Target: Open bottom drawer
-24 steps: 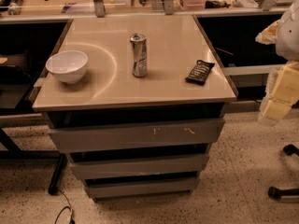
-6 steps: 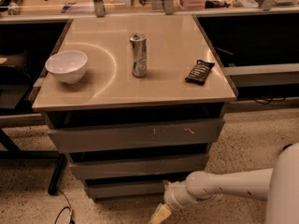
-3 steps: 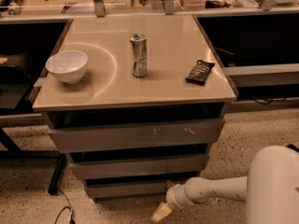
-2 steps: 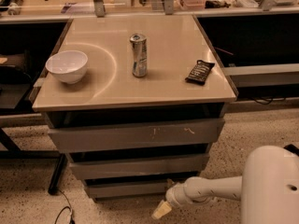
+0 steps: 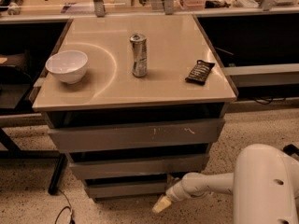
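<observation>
Camera view: nearest to us, at the lower right, we are seeing the robot's bulky white shoulder (image 5: 266, 185) filling the corner. From it the arm (image 5: 205, 183) is reaching leftward, low and almost level over the speckled floor (image 5: 32, 190). The wrist is bending down at the end, so the gripper (image 5: 161, 204) is pointing down and to the left, towards the floor. Its pale tip is hanging just in front of the cabinet's base. The gripper is wide apart.

Just left of and behind the gripper, the bottom drawer (image 5: 126, 188) is sitting at the foot of the cabinet. Its plain grey front is appearing pushed in under the other two. The gripper is lying near the drawer's lower right corner, and we cannot tell whether it is touching the front. A thin cable (image 5: 63, 212) is trailing on the floor to the left.

Above, the middle drawer (image 5: 140, 166) and the scratched top drawer (image 5: 135, 134) are showing their grey fronts. Farther back, the beige top (image 5: 177, 85) is carrying a white bowl (image 5: 67, 66) at the left. A can (image 5: 138, 55) is standing upright in the middle, and a dark packet (image 5: 200, 72) is lying at the right, all well apart.
</observation>
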